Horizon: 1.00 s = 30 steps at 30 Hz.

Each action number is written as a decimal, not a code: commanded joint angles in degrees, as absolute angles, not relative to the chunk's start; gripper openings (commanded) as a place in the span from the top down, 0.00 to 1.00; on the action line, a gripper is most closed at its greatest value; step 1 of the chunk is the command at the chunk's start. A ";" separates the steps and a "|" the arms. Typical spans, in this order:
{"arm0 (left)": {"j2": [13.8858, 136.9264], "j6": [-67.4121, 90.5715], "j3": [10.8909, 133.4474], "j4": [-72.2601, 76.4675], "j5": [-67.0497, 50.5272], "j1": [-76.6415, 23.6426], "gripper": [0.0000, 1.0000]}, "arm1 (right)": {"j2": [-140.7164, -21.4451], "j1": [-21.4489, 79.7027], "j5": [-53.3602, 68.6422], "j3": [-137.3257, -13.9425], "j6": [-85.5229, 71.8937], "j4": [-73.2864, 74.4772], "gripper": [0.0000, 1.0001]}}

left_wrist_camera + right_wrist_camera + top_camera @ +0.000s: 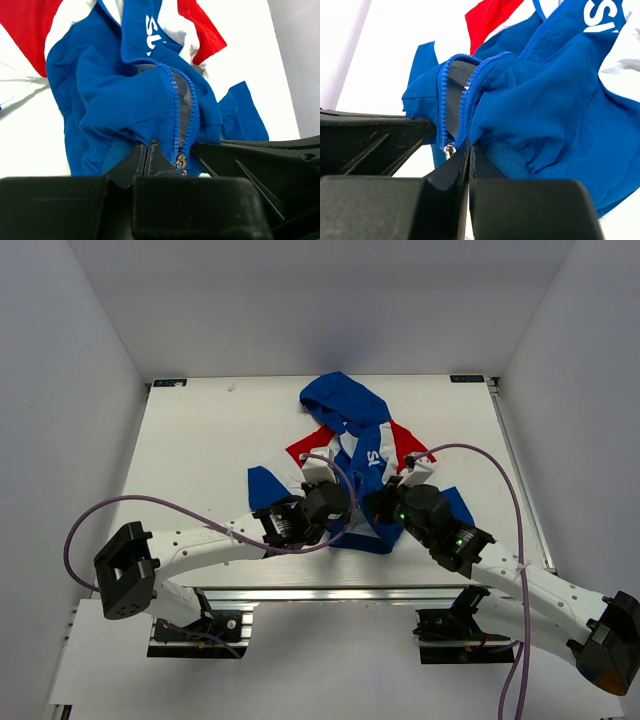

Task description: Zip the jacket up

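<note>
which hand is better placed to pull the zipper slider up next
Probably the right hand: the zipper slider sits right beside its shut fingertips. The left hand pinches the jacket hem a little further off, so it can anchor.

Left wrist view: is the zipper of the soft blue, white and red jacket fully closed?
No, on the jacket the blue teeth rows gape above the metal slider.
</note>
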<state>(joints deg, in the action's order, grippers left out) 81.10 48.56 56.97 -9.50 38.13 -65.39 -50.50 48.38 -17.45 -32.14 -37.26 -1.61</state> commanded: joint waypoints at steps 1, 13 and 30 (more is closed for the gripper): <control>79.80 49.04 59.06 -10.02 38.58 -65.65 1.00 | -50.89 48.34 -18.19 -34.80 -37.97 -3.69 1.00; 80.07 49.83 59.50 -10.72 39.29 -65.65 1.00 | -50.45 48.34 -17.05 -34.72 -38.23 -3.34 1.00; 80.33 50.36 59.41 -11.25 38.94 -65.65 1.00 | -49.83 48.69 -17.75 -34.19 -38.94 -1.67 1.00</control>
<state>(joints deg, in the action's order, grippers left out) 81.10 50.04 57.19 -10.39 38.22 -65.39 -50.98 48.40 -16.56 -32.14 -38.20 -0.08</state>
